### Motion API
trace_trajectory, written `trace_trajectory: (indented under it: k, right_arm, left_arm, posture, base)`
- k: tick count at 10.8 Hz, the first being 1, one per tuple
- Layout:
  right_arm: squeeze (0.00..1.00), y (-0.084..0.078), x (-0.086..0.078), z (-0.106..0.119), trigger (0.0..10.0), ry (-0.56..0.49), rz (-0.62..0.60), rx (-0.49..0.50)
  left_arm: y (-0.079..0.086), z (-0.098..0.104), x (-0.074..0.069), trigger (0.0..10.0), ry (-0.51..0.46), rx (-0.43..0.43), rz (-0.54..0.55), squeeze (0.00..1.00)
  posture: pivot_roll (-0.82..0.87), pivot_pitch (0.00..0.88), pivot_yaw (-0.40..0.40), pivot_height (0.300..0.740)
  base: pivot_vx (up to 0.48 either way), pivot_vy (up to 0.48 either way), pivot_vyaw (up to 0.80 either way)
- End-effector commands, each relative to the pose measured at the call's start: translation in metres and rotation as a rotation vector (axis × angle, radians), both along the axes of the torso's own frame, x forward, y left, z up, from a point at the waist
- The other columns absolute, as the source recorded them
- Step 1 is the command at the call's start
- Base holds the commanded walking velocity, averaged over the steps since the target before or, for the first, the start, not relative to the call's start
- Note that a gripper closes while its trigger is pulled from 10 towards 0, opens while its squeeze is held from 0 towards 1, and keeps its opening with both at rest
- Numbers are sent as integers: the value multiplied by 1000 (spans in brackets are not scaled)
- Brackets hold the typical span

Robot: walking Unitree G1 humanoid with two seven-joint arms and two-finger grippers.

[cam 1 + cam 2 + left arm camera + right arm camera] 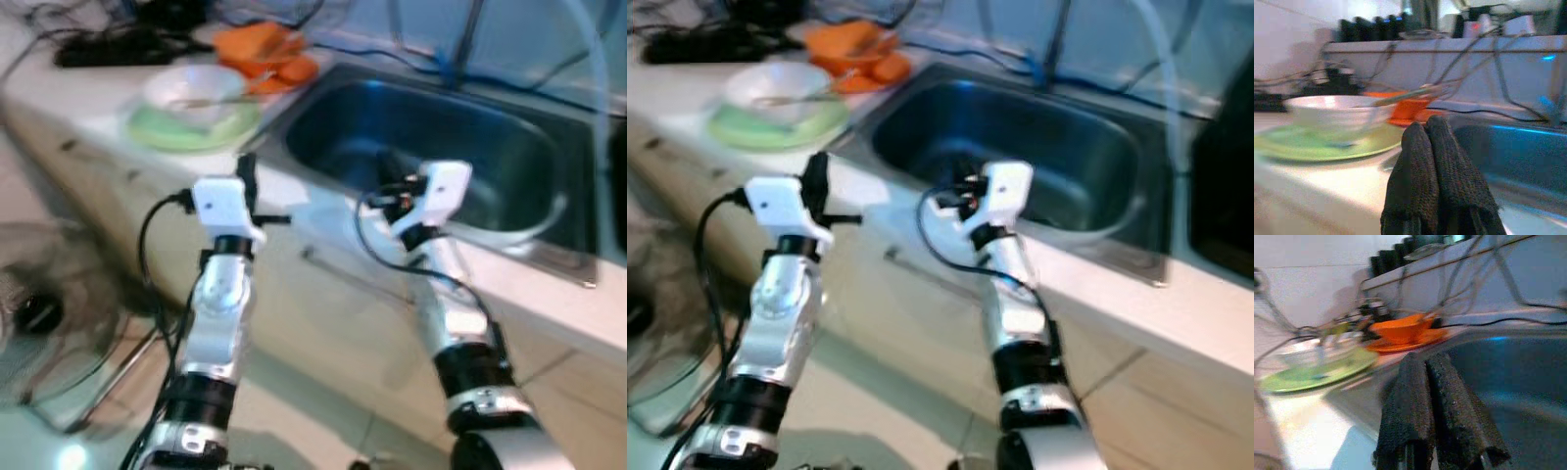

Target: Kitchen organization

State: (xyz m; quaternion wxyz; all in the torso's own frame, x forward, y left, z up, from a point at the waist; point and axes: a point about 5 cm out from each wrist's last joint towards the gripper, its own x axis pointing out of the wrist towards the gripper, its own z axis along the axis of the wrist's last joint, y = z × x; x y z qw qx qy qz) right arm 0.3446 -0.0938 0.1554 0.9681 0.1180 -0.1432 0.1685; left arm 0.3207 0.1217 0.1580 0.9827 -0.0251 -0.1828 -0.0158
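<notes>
Facing a white bench (88, 108), we see a steel sink (431, 147) sunk into it, largest of all. On the bench to the sink's left sits a green plate (191, 132) carrying a white bowl (196, 86) with a utensil (1400, 96) resting in it; behind them lie orange dishes (265, 51) and dark cables (108, 44). Our left gripper (247, 174) hovers at the bench edge near the plate, fingers pressed together, empty. Our right gripper (390, 168) hangs over the sink basin, fingers also together. We judge that reaching in closed could nudge the bowl off its plate, or snag the cables.
</notes>
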Motion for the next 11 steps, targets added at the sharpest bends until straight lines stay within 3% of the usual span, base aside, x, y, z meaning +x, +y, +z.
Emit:
trace_trajectory:
  k: [1, 5, 7, 11]
  right_arm:
    - [0, 2, 0, 1, 10000, 4, 12, 4]
    - [0, 1, -1, 0, 10000, 3, 3, 0]
    - [0, 2, -1, -2, 10000, 19, 5, 5]
    - [0, 1, 0, -4, 10000, 39, 3, 0]
  left_arm:
    - [2, 2, -1, 10000, -7, 5, -5, 0]
    - [1, 0, -1, 10000, 3, 4, -11, 0]
    - [0, -3, 0, 10000, 23, 16, -11, 0]
    - [-7, -2, -1, 10000, 20, 1, -49, 0]
  posture:
    - [42, 22, 19, 740]
    - [39, 15, 23, 740]
    - [40, 22, 23, 740]
    - [40, 36, 20, 740]
  base:
    - [0, 480, 0]
    - [0, 480, -145]
    - [0, 0, -253]
    - [0, 0, -800]
